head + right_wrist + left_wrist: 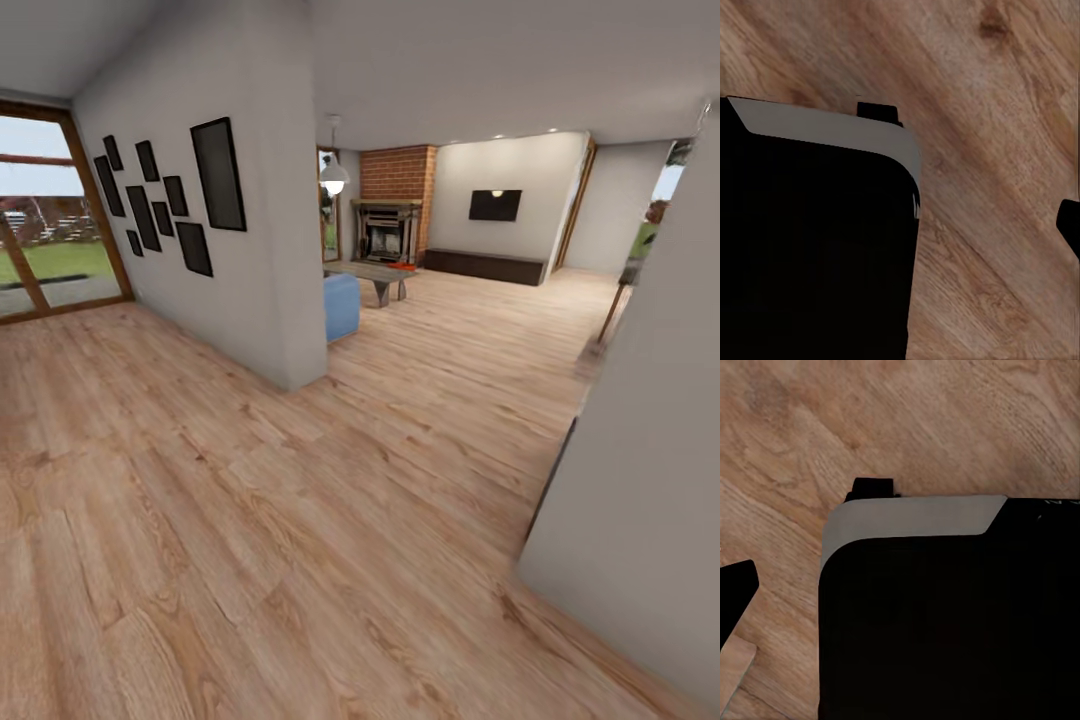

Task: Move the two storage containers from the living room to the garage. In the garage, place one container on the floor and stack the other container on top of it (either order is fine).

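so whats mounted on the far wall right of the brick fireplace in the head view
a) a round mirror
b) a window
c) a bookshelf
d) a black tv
d, a flat black tv hangs on the white wall to the right of the brick fireplace, above a long dark low cabinet.

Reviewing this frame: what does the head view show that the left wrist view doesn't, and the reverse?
Head view alone: the brick fireplace, the wall TV, the low cabinet, the picture frames, a blue seat and, before the fireplace, a small orange-red shape, perhaps a container. Left wrist view alone: a black, grey-edged robot body from close up. Both: the wood plank floor.
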You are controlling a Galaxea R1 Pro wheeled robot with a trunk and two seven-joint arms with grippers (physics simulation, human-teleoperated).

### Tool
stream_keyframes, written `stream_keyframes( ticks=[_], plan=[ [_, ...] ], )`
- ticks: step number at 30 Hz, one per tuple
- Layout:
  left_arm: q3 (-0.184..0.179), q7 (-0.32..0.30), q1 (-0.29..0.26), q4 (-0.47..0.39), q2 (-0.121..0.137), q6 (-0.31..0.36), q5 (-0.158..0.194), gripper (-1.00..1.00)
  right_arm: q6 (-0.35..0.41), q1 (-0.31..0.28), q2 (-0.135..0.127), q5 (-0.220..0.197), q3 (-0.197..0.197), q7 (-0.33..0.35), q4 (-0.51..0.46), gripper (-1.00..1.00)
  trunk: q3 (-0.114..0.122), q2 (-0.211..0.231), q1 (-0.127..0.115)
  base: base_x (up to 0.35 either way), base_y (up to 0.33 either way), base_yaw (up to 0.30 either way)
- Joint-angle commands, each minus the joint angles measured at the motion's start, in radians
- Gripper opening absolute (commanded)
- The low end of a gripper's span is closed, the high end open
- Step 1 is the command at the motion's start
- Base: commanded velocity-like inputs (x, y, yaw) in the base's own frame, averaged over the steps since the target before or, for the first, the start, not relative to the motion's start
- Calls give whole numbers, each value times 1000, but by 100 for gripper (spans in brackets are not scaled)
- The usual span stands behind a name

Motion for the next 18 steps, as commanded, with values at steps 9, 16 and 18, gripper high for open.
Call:
stream_keyframes(
  ticks=[9,16,18],
  plan=[
    [3,2,-1,1,0,-3,1,100,-6,-1,0,-9,8,-1,3,100,-1,0,1,322,0,267],
    [3,2,-1,2,0,-3,1,100,-6,-1,-1,-10,8,-1,3,100,-1,0,1,322,0,70],
    [3,2,-1,1,0,-3,1,100,-7,-1,-1,-10,8,-1,3,100,-1,0,1,322,0,4]
  ],
)
